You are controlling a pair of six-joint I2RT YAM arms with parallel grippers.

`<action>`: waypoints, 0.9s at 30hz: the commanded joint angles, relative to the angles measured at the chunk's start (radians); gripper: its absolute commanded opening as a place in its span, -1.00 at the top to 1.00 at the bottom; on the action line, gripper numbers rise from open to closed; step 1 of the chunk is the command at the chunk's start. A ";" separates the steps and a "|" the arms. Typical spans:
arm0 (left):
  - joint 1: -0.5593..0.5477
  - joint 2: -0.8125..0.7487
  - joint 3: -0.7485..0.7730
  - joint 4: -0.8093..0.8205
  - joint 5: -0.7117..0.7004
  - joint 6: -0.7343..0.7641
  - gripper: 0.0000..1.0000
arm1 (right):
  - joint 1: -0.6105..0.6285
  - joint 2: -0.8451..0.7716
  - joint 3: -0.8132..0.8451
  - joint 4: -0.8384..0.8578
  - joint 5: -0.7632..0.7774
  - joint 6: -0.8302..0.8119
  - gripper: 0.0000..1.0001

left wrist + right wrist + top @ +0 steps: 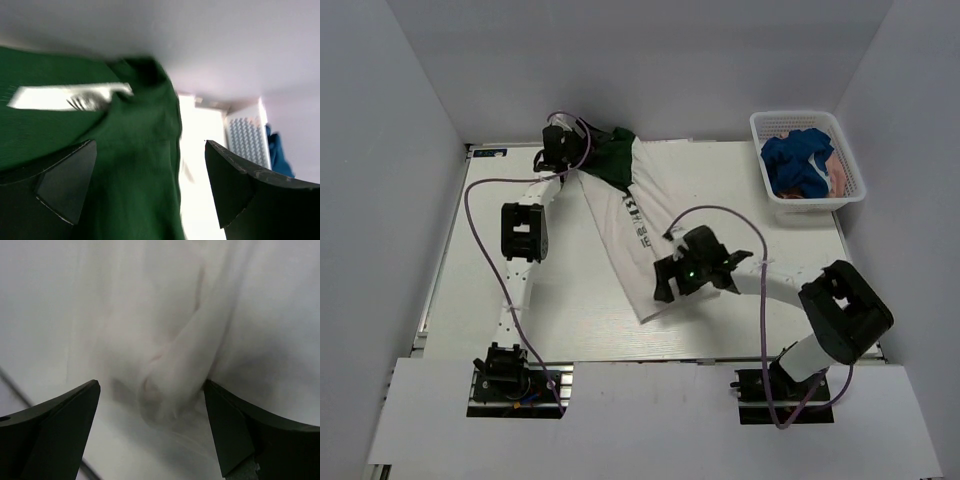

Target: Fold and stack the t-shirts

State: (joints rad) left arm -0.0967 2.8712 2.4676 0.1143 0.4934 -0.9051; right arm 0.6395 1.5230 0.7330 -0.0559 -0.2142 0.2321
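Observation:
The cream t-shirt (640, 235) with dark green sleeves (610, 158) and black print lies folded in a long diagonal strip on the table. My left gripper (574, 160) is at the far end of the strip, open over the green sleeve (135, 165), which lies between and under its fingers (150, 142). My right gripper (666, 288) is open just above the near cream hem (170, 365), and a rumpled fold lies between its fingers (151, 382). The blue t-shirt (798, 160) and the dusty pink t-shirt (840, 175) lie bunched in the basket.
The white mesh basket (775, 205) stands at the far right corner of the table and also shows in the left wrist view (245, 137). Grey walls close in the table at the back and on both sides. The arm cables loop over the table.

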 commanded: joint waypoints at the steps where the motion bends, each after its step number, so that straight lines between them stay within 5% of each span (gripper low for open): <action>1: -0.026 0.094 -0.022 0.034 -0.116 -0.093 -0.99 | 0.176 0.011 -0.069 -0.062 -0.221 0.049 -0.81; 5: -0.055 0.114 -0.010 0.058 -0.130 -0.103 -0.99 | 0.349 -0.004 -0.018 -0.056 -0.186 -0.060 -0.81; 19: -0.064 -0.140 -0.045 0.039 -0.092 0.004 -0.99 | 0.361 -0.489 -0.144 -0.082 0.134 -0.054 -0.81; 22: -0.064 -0.257 -0.074 -0.025 -0.092 0.064 -0.99 | 0.359 -0.456 -0.124 -0.125 0.202 -0.028 -0.81; 27: -0.064 -0.427 -0.087 -0.204 -0.081 0.176 -0.99 | 0.365 -0.373 -0.096 -0.136 0.199 -0.062 -0.51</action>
State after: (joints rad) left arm -0.1551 2.6785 2.3779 0.0093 0.3809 -0.8303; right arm 1.0000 1.1217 0.6060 -0.1612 -0.0509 0.1833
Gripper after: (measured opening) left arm 0.992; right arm 0.762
